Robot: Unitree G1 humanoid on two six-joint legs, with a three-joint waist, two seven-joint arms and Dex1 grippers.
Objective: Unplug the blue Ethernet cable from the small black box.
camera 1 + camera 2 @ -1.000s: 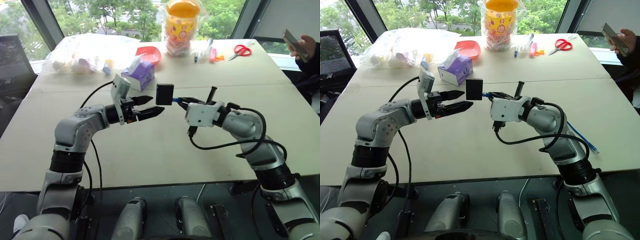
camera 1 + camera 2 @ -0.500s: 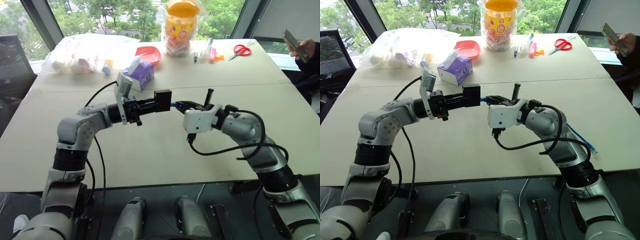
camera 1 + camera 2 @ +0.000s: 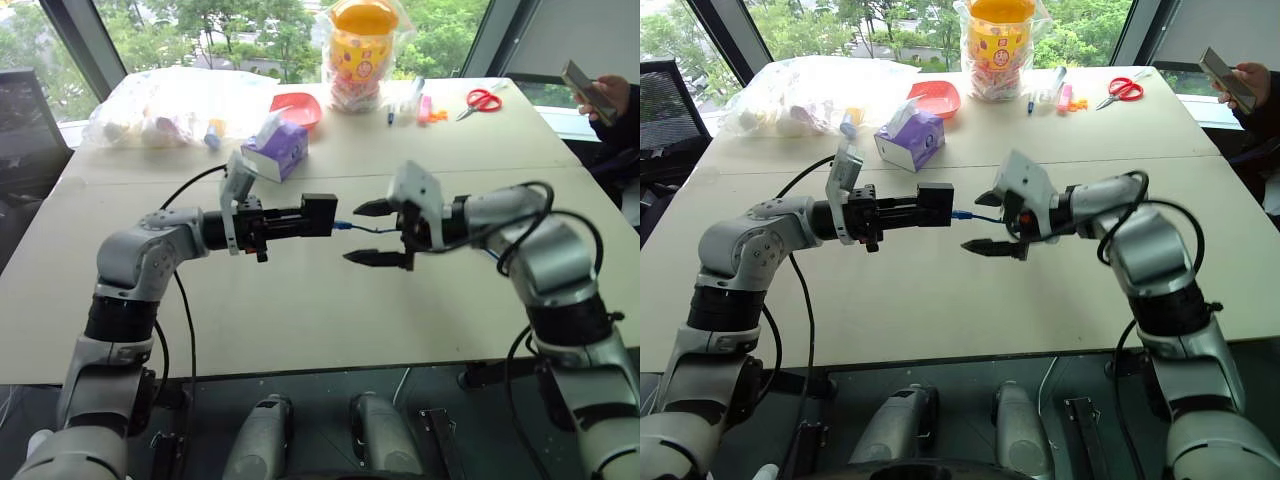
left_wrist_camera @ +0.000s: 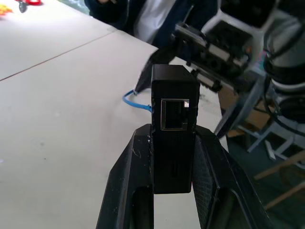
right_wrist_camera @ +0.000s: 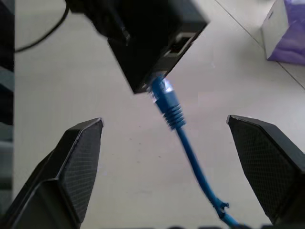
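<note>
An office or test room is seen here: two plain beige desks [image 3: 300, 300] are pushed together under tall windows [image 3: 250, 25] with trees outside. A black mesh office chair [image 3: 665, 110] is parked at one corner. Red scissors [image 3: 485, 99], pens [image 3: 425, 105] and a purple tissue box [image 3: 277, 145] are scattered across the far side, and a seated person [image 3: 610, 110] is glimpsed holding a phone.

Both arms reach inward, nearly level, wrists facing each other. The left gripper [image 3: 312, 215] is clamped tight; the right gripper [image 3: 368, 233] stands spread wide.
</note>
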